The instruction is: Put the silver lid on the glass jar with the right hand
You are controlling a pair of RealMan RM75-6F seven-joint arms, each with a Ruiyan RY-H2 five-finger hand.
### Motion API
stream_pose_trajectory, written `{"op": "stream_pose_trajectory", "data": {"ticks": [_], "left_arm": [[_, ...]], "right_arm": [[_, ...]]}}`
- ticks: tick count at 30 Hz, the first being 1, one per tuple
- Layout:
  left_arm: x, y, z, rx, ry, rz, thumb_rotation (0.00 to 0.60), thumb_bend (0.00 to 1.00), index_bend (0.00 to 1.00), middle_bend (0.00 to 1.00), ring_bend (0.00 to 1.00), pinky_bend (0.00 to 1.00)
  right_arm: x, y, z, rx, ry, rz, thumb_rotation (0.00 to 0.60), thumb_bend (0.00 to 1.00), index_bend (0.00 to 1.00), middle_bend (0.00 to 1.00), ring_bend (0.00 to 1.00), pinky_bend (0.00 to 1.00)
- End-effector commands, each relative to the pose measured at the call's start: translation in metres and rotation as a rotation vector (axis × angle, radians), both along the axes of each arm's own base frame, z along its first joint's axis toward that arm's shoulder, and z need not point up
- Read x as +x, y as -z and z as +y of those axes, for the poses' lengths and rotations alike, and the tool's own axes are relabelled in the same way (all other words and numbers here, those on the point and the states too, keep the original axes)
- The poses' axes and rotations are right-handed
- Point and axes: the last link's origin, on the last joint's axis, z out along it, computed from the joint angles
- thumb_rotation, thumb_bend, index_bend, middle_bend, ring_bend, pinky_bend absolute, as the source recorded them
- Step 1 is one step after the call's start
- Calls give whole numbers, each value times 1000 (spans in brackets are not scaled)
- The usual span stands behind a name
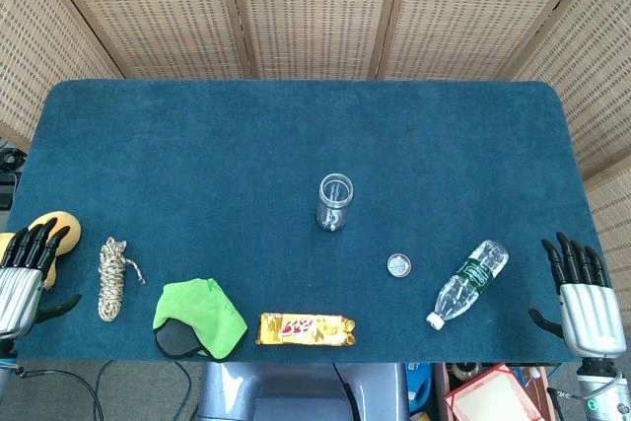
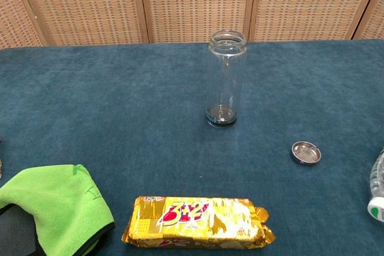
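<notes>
A tall clear glass jar (image 1: 334, 201) (image 2: 226, 79) stands upright and uncovered near the middle of the blue table. The small round silver lid (image 1: 398, 265) (image 2: 306, 152) lies flat on the cloth to the jar's right and nearer me, apart from it. My right hand (image 1: 584, 295) hovers above the table's right front edge, fingers spread and holding nothing, well to the right of the lid. My left hand (image 1: 24, 273) hovers above the left front edge, also open and empty. The chest view shows neither hand.
A plastic water bottle (image 1: 470, 283) lies on its side between the lid and my right hand. A gold biscuit packet (image 1: 306, 329) (image 2: 198, 222), a green cloth (image 1: 202, 315) (image 2: 57, 205), a coiled rope (image 1: 113, 276) and a yellow object (image 1: 61, 227) line the front and left.
</notes>
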Motion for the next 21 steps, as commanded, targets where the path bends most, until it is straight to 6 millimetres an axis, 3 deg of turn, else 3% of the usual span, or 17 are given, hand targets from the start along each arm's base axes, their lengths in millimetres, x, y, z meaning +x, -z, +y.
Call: {"op": "stream_pose_trajectory", "data": {"ticks": [1,21], "left_arm": [[0,0,0,-1,1,0,600,165,0,0,0,0],[4,-1,-3,-2,19,-11,600,166,0,0,0,0]], "right_arm": [[0,0,0,-1,2,0,600,154,0,0,0,106],[3,2,1,0,-23,-3,600,154,0,0,0,106]]}}
